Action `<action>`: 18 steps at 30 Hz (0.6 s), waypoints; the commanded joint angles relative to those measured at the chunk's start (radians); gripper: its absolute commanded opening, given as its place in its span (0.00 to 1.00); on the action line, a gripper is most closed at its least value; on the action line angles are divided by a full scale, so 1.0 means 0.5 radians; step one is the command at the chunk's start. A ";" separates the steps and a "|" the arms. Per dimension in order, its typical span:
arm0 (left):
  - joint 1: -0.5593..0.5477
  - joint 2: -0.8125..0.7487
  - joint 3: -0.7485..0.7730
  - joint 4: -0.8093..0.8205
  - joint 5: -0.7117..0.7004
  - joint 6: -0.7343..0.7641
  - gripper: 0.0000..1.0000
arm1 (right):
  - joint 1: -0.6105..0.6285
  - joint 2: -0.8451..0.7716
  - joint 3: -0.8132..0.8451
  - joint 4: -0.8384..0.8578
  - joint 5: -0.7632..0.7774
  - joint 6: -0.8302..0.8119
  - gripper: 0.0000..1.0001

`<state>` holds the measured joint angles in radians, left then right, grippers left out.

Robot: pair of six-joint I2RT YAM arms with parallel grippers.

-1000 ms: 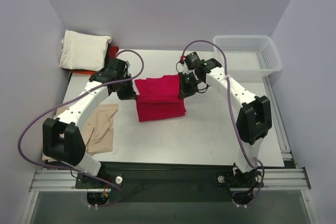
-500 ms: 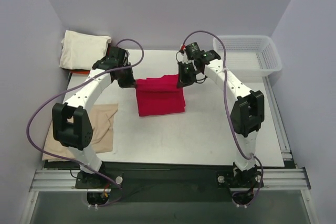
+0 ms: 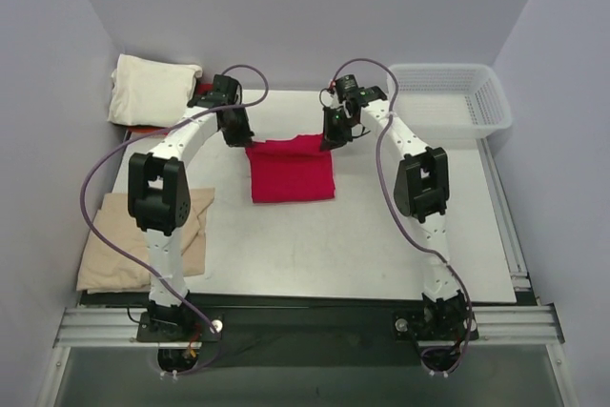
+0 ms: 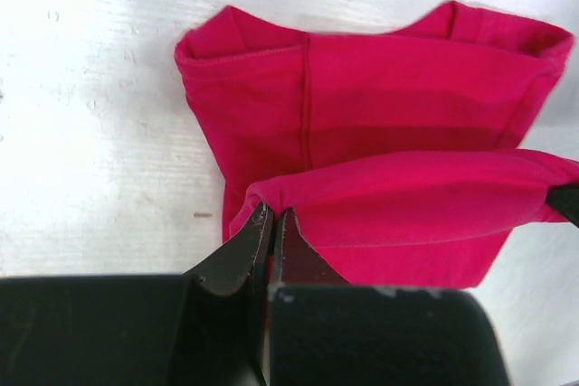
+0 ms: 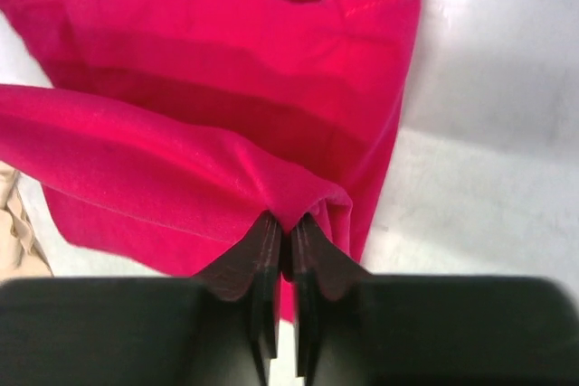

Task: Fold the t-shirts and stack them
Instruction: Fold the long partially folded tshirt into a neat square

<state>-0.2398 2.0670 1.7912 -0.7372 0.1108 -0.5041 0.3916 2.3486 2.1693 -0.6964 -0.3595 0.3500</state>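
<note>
Crimson-red t-shirt (image 3: 292, 178) at middle of tabletop (image 3: 381, 235), far fold raised. Pinched at its two corners by left end effector (image 4: 273, 216) and right end effector (image 5: 289, 223), both clamped tight on cloth.

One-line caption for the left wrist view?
The left gripper pinches a fold of the crimson t-shirt over the white table.

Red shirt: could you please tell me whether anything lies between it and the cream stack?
Nothing loose shows between the red shirt and the cream stack; only the left gripper, shut on the shirt's edge, is on that side.
</note>
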 commanded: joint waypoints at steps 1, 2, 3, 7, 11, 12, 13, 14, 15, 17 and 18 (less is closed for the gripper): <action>0.056 0.142 0.179 0.084 -0.074 -0.010 0.00 | -0.056 0.098 0.180 0.000 -0.036 0.024 0.14; 0.062 0.176 0.206 0.100 -0.077 -0.010 0.00 | -0.062 0.110 0.211 0.027 -0.023 0.030 0.21; 0.065 0.237 0.258 0.136 -0.096 -0.013 0.16 | -0.086 0.116 0.217 0.097 -0.011 0.048 0.30; 0.084 0.284 0.302 0.360 -0.188 -0.007 0.57 | -0.182 0.056 0.181 0.306 -0.023 0.250 0.45; 0.081 0.198 0.262 0.606 -0.206 0.002 0.70 | -0.225 -0.110 0.031 0.527 0.068 0.318 0.45; 0.084 0.155 0.256 0.621 -0.261 0.002 0.70 | -0.228 -0.141 -0.030 0.567 0.075 0.312 0.45; 0.084 0.131 0.225 0.637 -0.265 0.005 0.71 | -0.222 -0.190 -0.052 0.577 0.072 0.303 0.45; 0.084 0.109 0.210 0.655 -0.252 0.017 0.71 | -0.222 -0.208 -0.077 0.577 0.066 0.297 0.45; 0.078 0.063 0.191 0.661 -0.243 0.023 0.71 | -0.219 -0.236 -0.153 0.577 0.066 0.291 0.45; 0.068 0.017 0.100 0.671 -0.164 0.048 0.71 | -0.191 -0.313 -0.245 0.574 0.063 0.273 0.45; 0.065 -0.020 0.072 0.655 -0.142 0.066 0.71 | -0.179 -0.337 -0.288 0.568 0.056 0.251 0.45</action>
<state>-0.2024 2.1620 1.8542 -0.4763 0.0124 -0.5030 0.2646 2.2803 2.0743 -0.4320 -0.3321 0.4824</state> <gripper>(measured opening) 0.709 0.449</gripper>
